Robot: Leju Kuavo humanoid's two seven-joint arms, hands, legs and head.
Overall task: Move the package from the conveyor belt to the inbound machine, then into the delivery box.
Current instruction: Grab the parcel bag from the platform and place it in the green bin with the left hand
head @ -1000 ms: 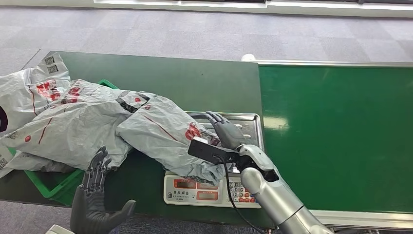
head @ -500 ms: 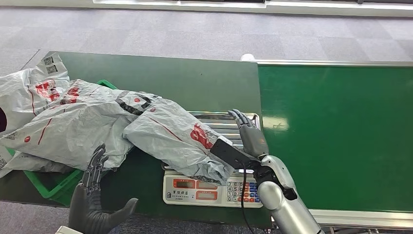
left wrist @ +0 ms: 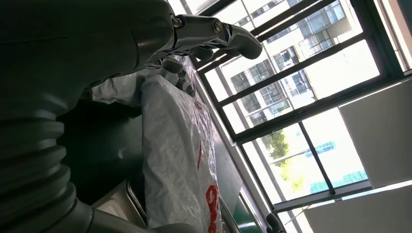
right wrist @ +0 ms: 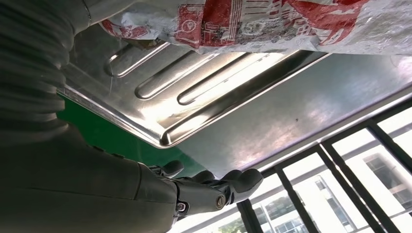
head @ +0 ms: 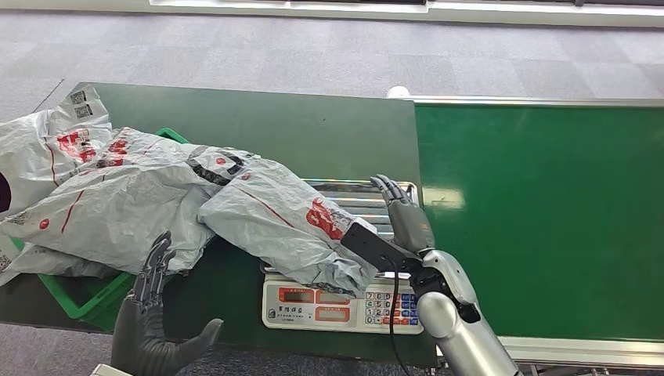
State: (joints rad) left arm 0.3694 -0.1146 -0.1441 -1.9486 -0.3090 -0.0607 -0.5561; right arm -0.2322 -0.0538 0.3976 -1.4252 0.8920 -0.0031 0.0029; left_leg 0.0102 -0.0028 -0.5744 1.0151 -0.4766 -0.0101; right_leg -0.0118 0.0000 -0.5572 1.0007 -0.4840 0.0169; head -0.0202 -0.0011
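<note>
Now grip package (head: 286,227) on scale (head: 344,301) from its near end — right hand (head: 407,219) spread, empty; left hand (head: 149,313) spread, empty.

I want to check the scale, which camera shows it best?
The head view: the scale shows whole there, keypad, displays and steel pan, with a package lying across it. The right wrist view shows the pan close up under the package. The left wrist view catches just a corner.
</note>
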